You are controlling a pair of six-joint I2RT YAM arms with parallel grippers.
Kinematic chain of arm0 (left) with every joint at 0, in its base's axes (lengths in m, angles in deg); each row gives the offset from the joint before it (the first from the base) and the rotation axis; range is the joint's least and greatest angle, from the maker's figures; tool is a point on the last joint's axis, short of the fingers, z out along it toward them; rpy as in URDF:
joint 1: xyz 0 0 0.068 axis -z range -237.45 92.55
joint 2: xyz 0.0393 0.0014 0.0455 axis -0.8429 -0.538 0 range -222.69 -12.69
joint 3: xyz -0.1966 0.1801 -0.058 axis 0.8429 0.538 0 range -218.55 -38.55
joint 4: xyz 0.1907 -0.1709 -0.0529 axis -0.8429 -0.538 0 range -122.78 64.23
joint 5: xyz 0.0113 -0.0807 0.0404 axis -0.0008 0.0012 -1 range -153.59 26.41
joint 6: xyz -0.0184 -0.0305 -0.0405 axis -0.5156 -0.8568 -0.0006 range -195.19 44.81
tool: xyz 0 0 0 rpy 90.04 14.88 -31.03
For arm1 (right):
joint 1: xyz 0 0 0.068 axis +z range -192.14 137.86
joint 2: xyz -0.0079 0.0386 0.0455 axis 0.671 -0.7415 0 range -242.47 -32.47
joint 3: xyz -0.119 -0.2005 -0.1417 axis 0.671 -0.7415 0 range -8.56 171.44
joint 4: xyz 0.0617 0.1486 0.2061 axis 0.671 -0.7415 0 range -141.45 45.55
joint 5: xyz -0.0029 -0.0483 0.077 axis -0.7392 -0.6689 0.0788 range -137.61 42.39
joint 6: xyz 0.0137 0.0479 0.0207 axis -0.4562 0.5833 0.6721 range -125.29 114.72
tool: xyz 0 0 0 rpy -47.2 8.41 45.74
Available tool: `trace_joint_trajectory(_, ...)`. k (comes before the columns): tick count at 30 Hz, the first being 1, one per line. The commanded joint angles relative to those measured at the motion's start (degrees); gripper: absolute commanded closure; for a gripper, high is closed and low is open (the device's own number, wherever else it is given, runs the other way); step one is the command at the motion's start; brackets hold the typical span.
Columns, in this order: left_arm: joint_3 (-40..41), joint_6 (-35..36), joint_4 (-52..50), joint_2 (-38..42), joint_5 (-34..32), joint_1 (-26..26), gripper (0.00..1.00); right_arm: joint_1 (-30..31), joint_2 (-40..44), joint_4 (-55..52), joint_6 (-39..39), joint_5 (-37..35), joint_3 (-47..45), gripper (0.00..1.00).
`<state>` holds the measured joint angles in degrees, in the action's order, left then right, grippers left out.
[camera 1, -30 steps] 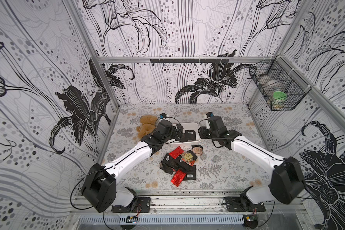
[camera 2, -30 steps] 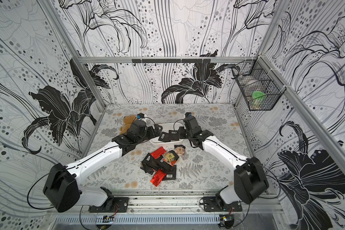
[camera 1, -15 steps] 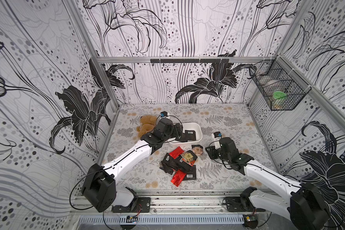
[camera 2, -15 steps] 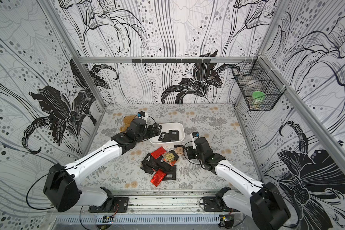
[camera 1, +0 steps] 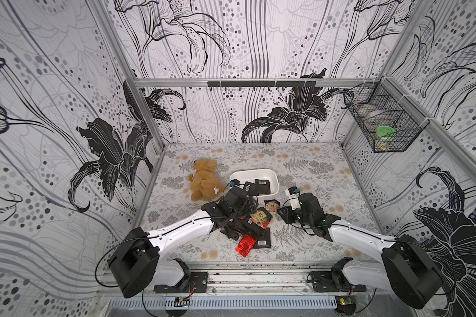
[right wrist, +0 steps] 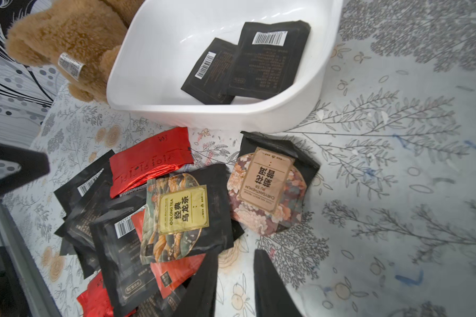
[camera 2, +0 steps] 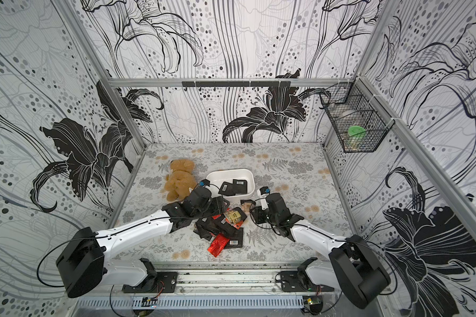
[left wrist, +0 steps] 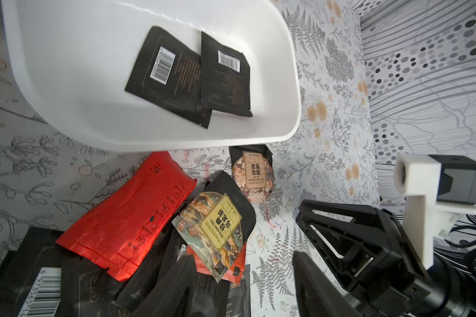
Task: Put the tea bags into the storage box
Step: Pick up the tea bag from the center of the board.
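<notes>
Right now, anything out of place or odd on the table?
Teddy bear sits beside the box, unrelated clutter. Loose tea bags lie in an overlapping heap, one floral bag apart by the box wall. Nothing looks torn or spilled.

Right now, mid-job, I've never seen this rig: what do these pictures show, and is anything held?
Two white robot arms, left arm and right arm, each end in a black two-finger gripper. The two wide pictures come from two cameras overhead; the close-ups come from a camera on each wrist. On the table stand the storage box, holding two black tea bags, a pile of tea bags before it, and a teddy bear beside it. The left gripper and right gripper hang at the pile, jaws apart, holding nothing.
</notes>
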<state>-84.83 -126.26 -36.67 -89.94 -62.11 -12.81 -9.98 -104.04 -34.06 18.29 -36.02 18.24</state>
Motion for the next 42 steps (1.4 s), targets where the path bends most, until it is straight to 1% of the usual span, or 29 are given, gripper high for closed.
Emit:
trace_joint_trajectory(1, 2.3, -2.7, 6.9, 0.1, -0.3, 0.3, 0.42, 0.7, -2.1, 2.2, 0.8, 2.2, 0.1, 0.73)
trace_joint_trajectory(3, 4.1, -3.4, 9.3, -0.6, 0.1, 0.3, 0.42, 0.9, -3.1, 2.2, 0.8, 2.2, 0.4, 0.73)
trace_joint_trajectory(5, 4.6, -3.9, 10.5, -2.1, 0.6, 0.3, 0.47, 1.2, -3.8, 2.2, 0.7, 2.4, 0.7, 0.74)
trace_joint_trajectory(7, 4.7, -4.3, 11.6, -3.7, 1.9, 0.3, 0.48, 1.5, -4.6, 2.3, 0.6, 2.5, 1.0, 0.74)
trace_joint_trajectory(9, 4.8, -4.8, 13.1, -5.2, 2.7, 0.4, 0.47, 1.9, -5.9, 2.4, 0.6, 2.7, 1.4, 0.74)
trace_joint_trajectory(16, 4.8, -5.0, 11.6, -8.9, -0.2, 0.4, 0.45, 3.7, -9.6, 2.4, 0.2, 2.7, 3.4, 0.75)
trace_joint_trajectory(19, 5.2, -5.6, 12.9, -10.5, 0.0, 0.4, 0.45, 3.9, -11.1, 2.9, 0.2, 2.6, 4.3, 0.75)
trace_joint_trajectory(22, 5.1, -5.9, 13.4, -12.0, 0.3, 0.4, 0.46, 3.9, -13.2, 2.7, 0.3, 2.6, 5.7, 0.77)
trace_joint_trajectory(30, 6.0, -6.9, 11.7, -11.1, -3.7, 0.4, 0.46, 4.0, -15.4, 2.8, 0.5, 1.1, 7.4, 0.79)
trace_joint_trajectory(38, 4.8, -8.1, 15.0, -14.8, -1.3, 0.4, 0.46, 4.5, -17.4, 1.3, 0.4, 0.6, 8.3, 0.80)
trace_joint_trajectory(42, 4.7, -9.1, 16.8, -15.0, -0.4, 0.4, 0.47, 4.5, -17.8, 0.4, 0.2, 0.0, 8.6, 0.80)
